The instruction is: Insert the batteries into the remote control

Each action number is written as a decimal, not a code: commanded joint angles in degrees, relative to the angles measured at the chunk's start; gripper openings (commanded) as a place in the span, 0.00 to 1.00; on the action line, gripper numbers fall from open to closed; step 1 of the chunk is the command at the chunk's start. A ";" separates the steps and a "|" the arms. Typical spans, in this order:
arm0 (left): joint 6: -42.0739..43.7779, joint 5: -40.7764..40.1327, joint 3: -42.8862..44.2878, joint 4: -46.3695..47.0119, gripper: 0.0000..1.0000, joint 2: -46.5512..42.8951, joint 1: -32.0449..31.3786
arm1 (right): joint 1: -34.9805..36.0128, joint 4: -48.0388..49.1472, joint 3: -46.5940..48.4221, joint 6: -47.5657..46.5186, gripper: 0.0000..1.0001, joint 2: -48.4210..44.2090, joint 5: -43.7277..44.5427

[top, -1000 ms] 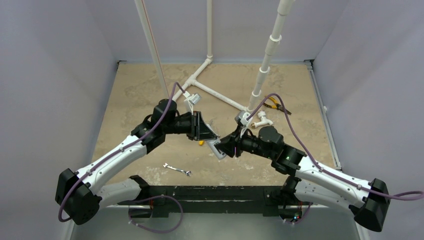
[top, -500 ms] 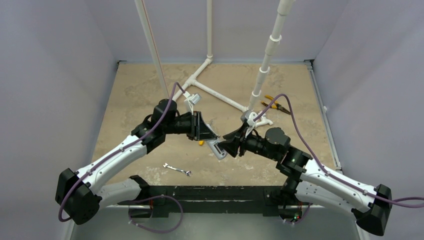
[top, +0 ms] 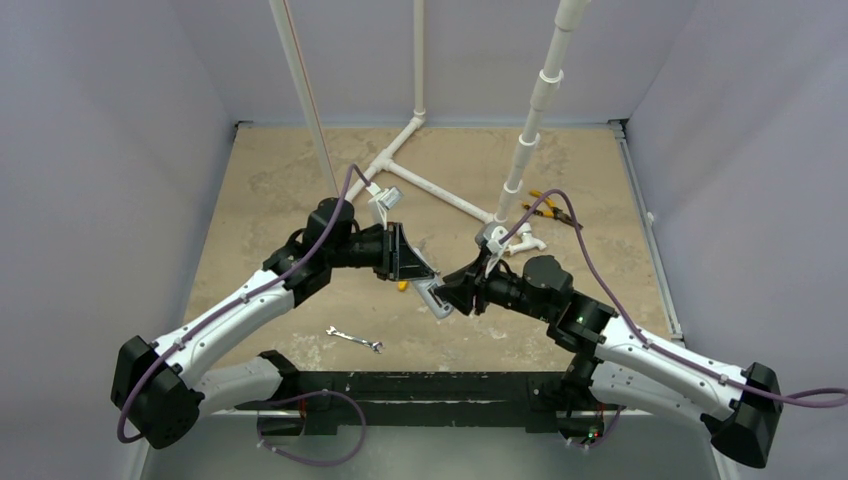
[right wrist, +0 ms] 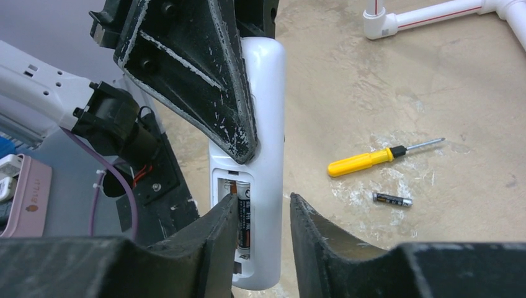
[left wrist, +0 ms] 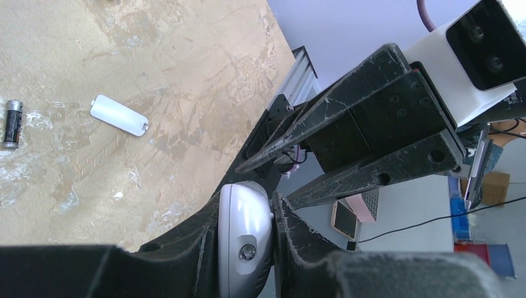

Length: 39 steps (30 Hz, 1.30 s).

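The white remote control [right wrist: 267,124] is held above the table with its open battery bay facing the right wrist camera. My left gripper [left wrist: 246,208] is shut on its upper half, seen end-on as the remote control [left wrist: 245,242]. One battery [right wrist: 244,217] lies inside the bay. My right gripper [right wrist: 263,198] stands open just in front of the bay's lower end, nothing between its fingers. A second battery [right wrist: 392,199] lies loose on the table, also seen as the battery [left wrist: 12,123]. From above, both grippers meet at the remote control [top: 432,295].
The white battery cover [left wrist: 119,115] lies on the table near the loose battery. A yellow-handled screwdriver [right wrist: 366,161] lies beside that battery. A small wrench [top: 355,340] sits near the front, pliers [top: 548,208] at the back right, and a white pipe frame [top: 430,185] behind.
My right gripper's jaws are still open at the remote's battery bay, and the right arm has shifted slightly. The left arm and the remote have stayed still.
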 commanded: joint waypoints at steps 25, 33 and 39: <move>3.32 -0.85 2.31 -1.89 0.00 -2.46 1.30 | -0.75 -5.14 -0.09 1.35 0.31 -4.18 31.71; -0.57 8.82 -0.63 -0.44 0.00 -6.68 17.39 | -2.23 -26.60 13.56 12.40 0.32 17.82 38.87; 4.15 7.22 2.16 -8.44 0.00 -9.59 18.67 | -1.95 -19.09 11.49 28.06 0.38 26.53 38.10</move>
